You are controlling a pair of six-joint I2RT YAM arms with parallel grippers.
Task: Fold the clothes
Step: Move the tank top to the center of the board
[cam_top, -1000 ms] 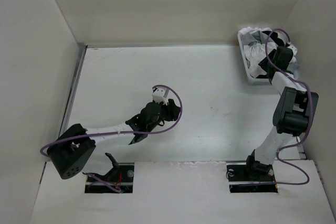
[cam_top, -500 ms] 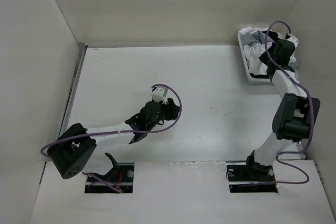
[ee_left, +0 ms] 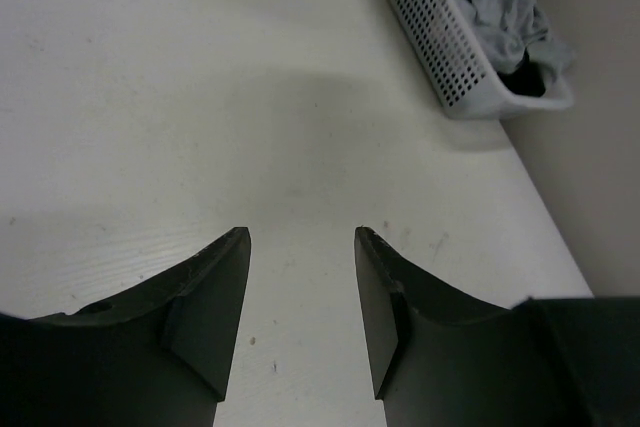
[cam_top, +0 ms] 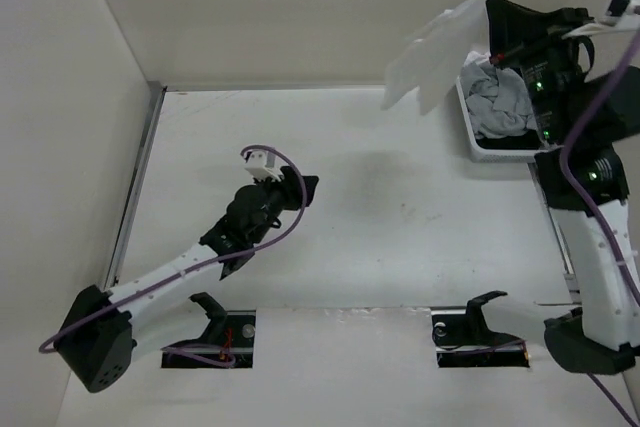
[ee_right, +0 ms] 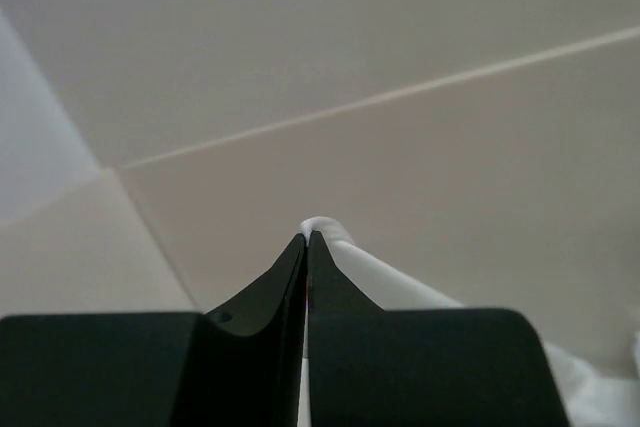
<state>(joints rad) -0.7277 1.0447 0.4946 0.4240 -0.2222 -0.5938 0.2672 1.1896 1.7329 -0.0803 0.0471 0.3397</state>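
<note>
The clothes [cam_top: 437,49], a plain white garment, hang in the air at the back right, above the table and just left of the basket. My right gripper [cam_top: 493,9] is raised high and shut on the garment's upper edge. In the right wrist view the jaws [ee_right: 308,235] are pressed together, with a fold of white fabric [ee_right: 392,283] pinched at their tips. My left gripper [cam_top: 305,185] hovers over the middle of the table, open, with nothing between its fingers [ee_left: 300,237]. It is far from the garment.
A white perforated plastic basket [cam_top: 497,154] stands at the back right corner and holds grey and dark clothes [cam_top: 500,99]. The left wrist view shows it too [ee_left: 438,50]. Walls enclose the table on the left, back and right.
My right gripper has shut on the white garment in the basket and lifted it high out of it. The left arm has stretched forward and up the table, its gripper still open.
</note>
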